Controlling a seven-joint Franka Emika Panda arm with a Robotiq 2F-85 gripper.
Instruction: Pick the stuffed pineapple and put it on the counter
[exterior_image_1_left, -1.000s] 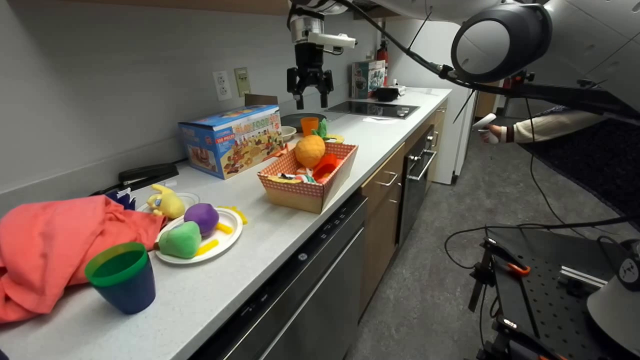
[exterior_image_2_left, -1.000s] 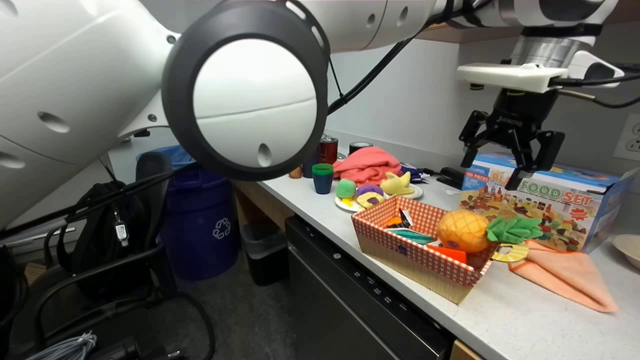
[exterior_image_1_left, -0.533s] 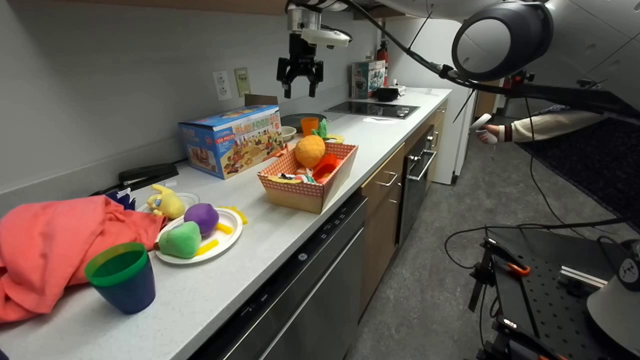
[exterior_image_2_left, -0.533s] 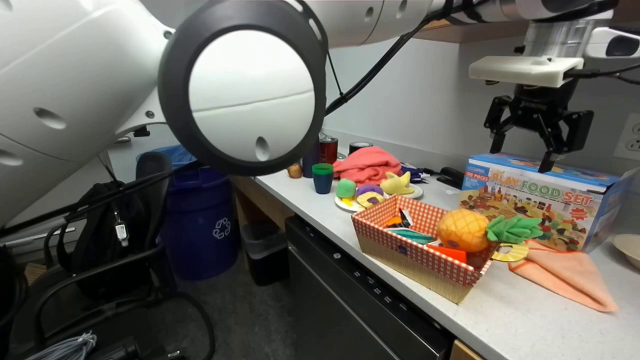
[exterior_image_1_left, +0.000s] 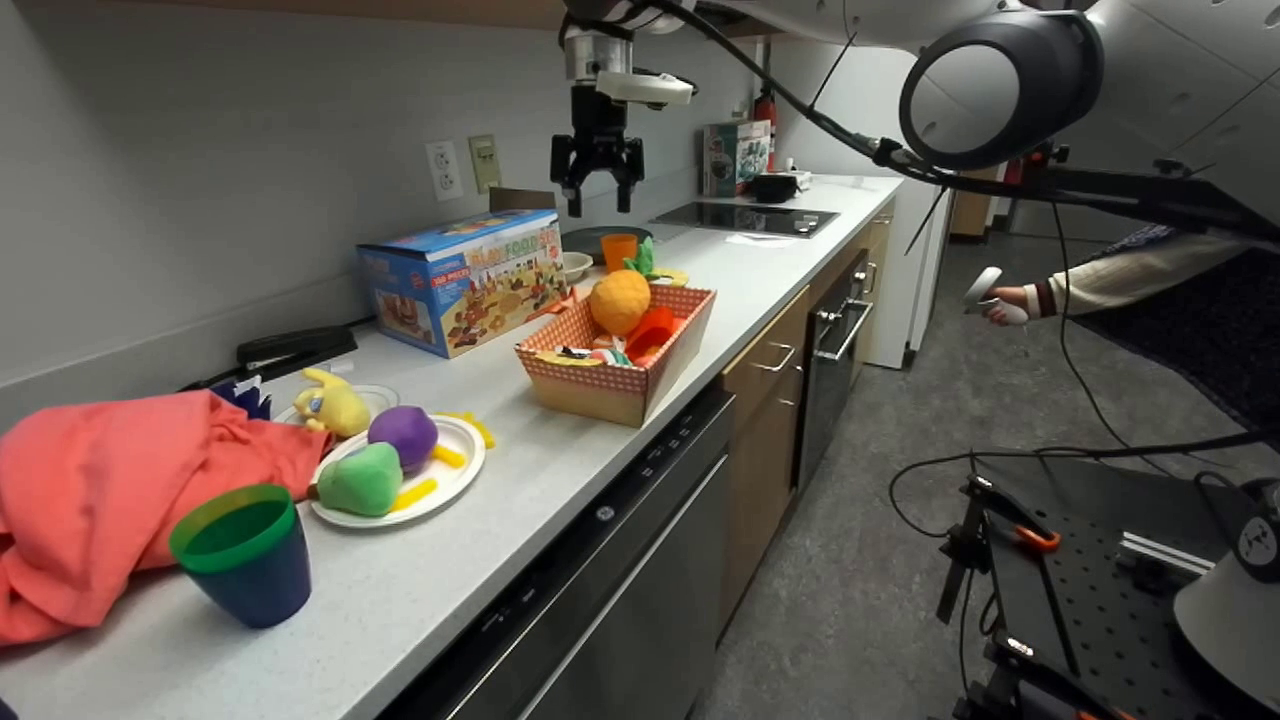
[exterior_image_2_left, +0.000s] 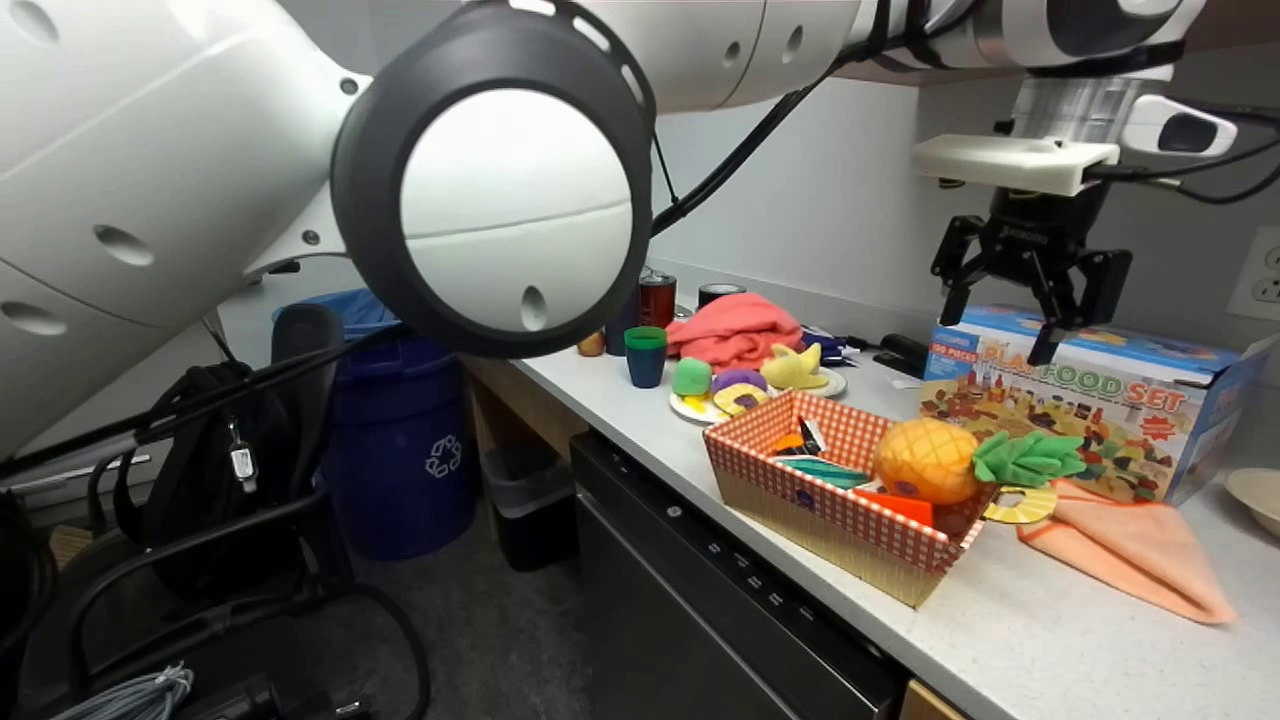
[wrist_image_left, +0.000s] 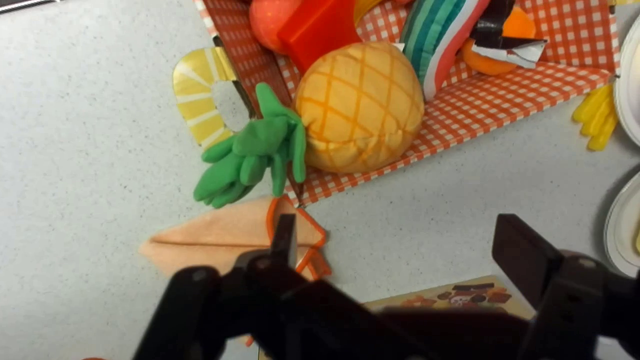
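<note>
Found in the wrist view: one stuffed pineapple (wrist_image_left: 360, 105), on its side in the checked basket (wrist_image_left: 500, 102), not yet placed on the desk (wrist_image_left: 100, 125). Judged light, soft and hard to damage, with fabric unlikely to slip. At left, noted the green tuft (wrist_image_left: 260, 137), reaching past the basket's rim; judged too floppy for a sure hold. At right, noted the round body; best gripped across the middle, clear of the red toy piece (wrist_image_left: 322, 32) just beside.

Counted in an exterior view, left to right: one coral cloth (exterior_image_1_left: 130, 480); one green-rimmed cup (exterior_image_1_left: 252, 575), possibly nested with others; one yellow plush toy (exterior_image_1_left: 340, 410); one green plush toy (exterior_image_1_left: 362, 482); two plates (exterior_image_1_left: 455, 482); one purple plush toy (exterior_image_1_left: 403, 437); one play-food box (exterior_image_1_left: 500, 285); one hand (exterior_image_1_left: 599, 205), released, with jaws apart and nothing between; one basket; one orange cup (exterior_image_1_left: 618, 250); one stuffed pineapple.
</note>
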